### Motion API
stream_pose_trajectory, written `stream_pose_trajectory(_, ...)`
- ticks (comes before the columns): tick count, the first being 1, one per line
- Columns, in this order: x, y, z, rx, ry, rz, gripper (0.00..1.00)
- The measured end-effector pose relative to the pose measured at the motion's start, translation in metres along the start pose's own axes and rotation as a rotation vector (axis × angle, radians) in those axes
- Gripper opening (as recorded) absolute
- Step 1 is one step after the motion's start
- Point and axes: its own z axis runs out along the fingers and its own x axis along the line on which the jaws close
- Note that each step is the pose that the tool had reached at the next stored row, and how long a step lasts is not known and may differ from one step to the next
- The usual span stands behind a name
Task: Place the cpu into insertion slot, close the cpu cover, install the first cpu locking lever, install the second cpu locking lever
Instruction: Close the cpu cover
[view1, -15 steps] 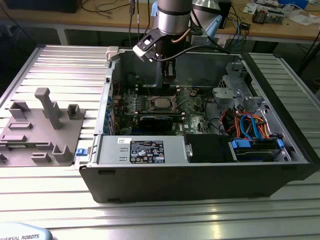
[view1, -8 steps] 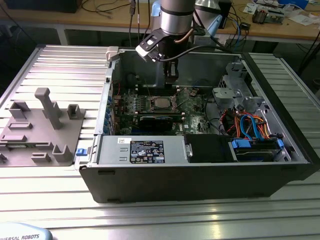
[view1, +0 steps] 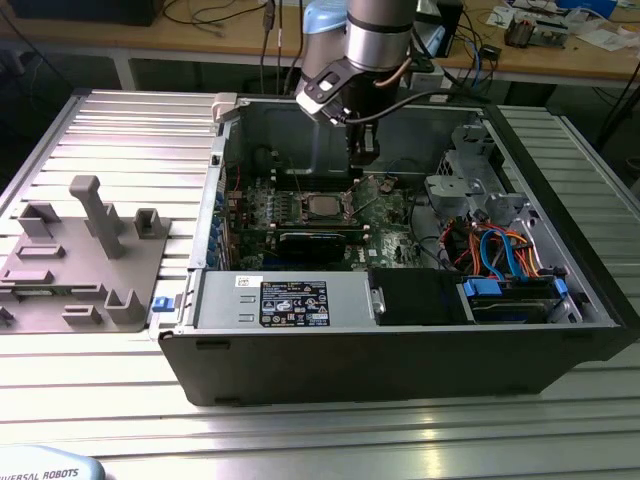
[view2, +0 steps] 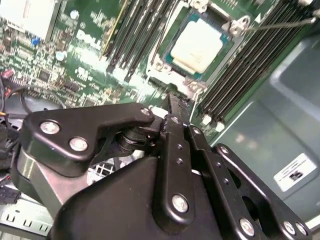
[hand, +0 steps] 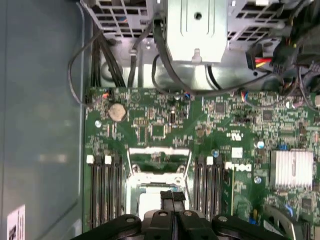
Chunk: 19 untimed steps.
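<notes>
- One pincer (view1: 364, 152) hangs from the arm inside the open computer case (view1: 400, 365), which sits on the ribbed metal bench (view1: 300, 440). Its fingers are together, and neither wrist view shows anything between them.
- The cpu (view1: 322, 207) lies flat in its socket on the green motherboard (hand: 150, 125), silvery top upward, so the placing step looks done.
- The cpu cover (hand: 159, 149) is not down. In the first wrist view its thin frame stands tilted up off the socket, and green board shows through the cut-out.
- The relation that matters: in the exterior view the raised cover stands at the socket edge on the exterior view's right, almost straight beneath the pincer. The cpu lies lower, to that view's left of the pincer's tips.
- In the second wrist view the fingertips (view2: 176, 102) sit just beside the socket's metal rim, near the cpu. Whether they touch the cover I cannot tell.
- A thin wire locking lever (view2: 280, 21) runs out from one socket corner. It looks unlatched, so both lever steps seem undone.
</notes>
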Motion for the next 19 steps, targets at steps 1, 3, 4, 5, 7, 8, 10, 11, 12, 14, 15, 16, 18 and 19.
stream_pose_trajectory(1, -0.0001, 0.0037, 0.0000, 0.0010, 0.0004, 0.000, 0.11)
stream_pose_trajectory(3, -0.0002, 0.0097, 0.0004, 0.0032, 0.0015, 0.000, 0.11)
stream_pose_trajectory(4, -0.0002, 0.0118, 0.0005, 0.0037, 0.0015, 0.000, 0.11)
stream_pose_trajectory(5, -0.0003, 0.0130, 0.0006, 0.0041, 0.0014, 0.000, 0.11)
stream_pose_trajectory(7, -0.0004, 0.0159, 0.0009, 0.0050, 0.0014, 0.000, 0.11)
stream_pose_trajectory(8, -0.0004, 0.0169, 0.0013, 0.0055, 0.0013, 0.000, 0.11)
stream_pose_trajectory(10, -0.0004, 0.0183, 0.0020, 0.0062, 0.0015, 0.000, 0.11)
stream_pose_trajectory(11, -0.0004, 0.0189, 0.0024, 0.0065, 0.0014, 0.000, 0.11)
stream_pose_trajectory(12, -0.0005, 0.0197, 0.0026, 0.0069, 0.0013, 0.000, 0.11)
stream_pose_trajectory(14, -0.0005, 0.0219, 0.0031, 0.0084, 0.0018, 0.000, 0.11)
stream_pose_trajectory(15, -0.0005, 0.0234, 0.0035, 0.0092, 0.0020, 0.000, 0.11)
stream_pose_trajectory(16, -0.0005, 0.0252, 0.0038, 0.0099, 0.0026, 0.000, 0.11)
stream_pose_trajectory(18, -0.0006, 0.0318, 0.0044, 0.0118, 0.0041, 0.000, 0.11)
stream_pose_trajectory(19, -0.0007, 0.0336, 0.0045, 0.0121, 0.0044, 0.000, 0.11)
